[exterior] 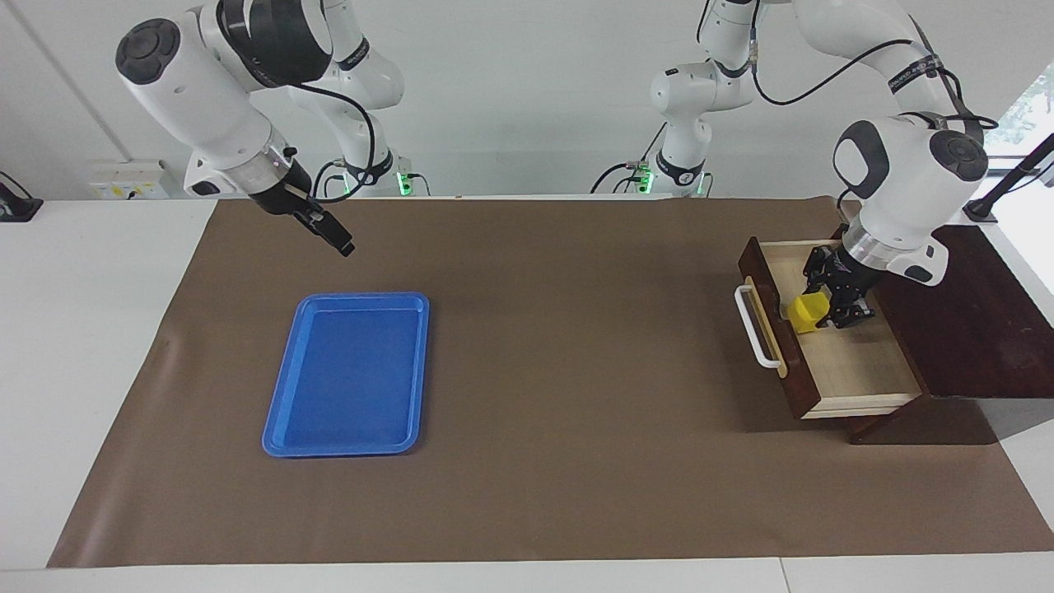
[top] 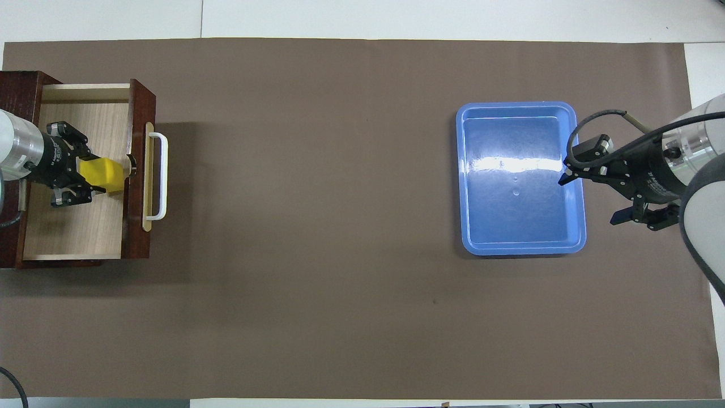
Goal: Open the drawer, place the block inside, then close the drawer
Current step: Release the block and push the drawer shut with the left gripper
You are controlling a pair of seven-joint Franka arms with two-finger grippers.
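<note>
The right gripper [exterior: 346, 245] hangs in the air over the brown mat beside the blue tray [exterior: 288, 395], at the edge of the tray toward the right arm's end of the table; this arm waits, and its fingers are apart. The tray itself holds nothing.

Toward the left arm's end of the table stands the dark wood box [exterior: 980, 329] with the drawer [exterior: 856, 371] pulled out, its pale floor showing and its white bar handle [exterior: 753, 325] facing the tray. The left gripper [exterior: 823, 317] is inside the drawer's opening, clamped on the block [exterior: 807, 313], which sits just inside the drawer's front panel; whether the block touches the drawer floor cannot be told.

The step in hand looks like placing the block in the drawer: opening is done, closing is not. The next move probably calls for letting go of the block, lifting the left gripper above the drawer walls, then pushing the front panel toward the box until it shuts.
</note>
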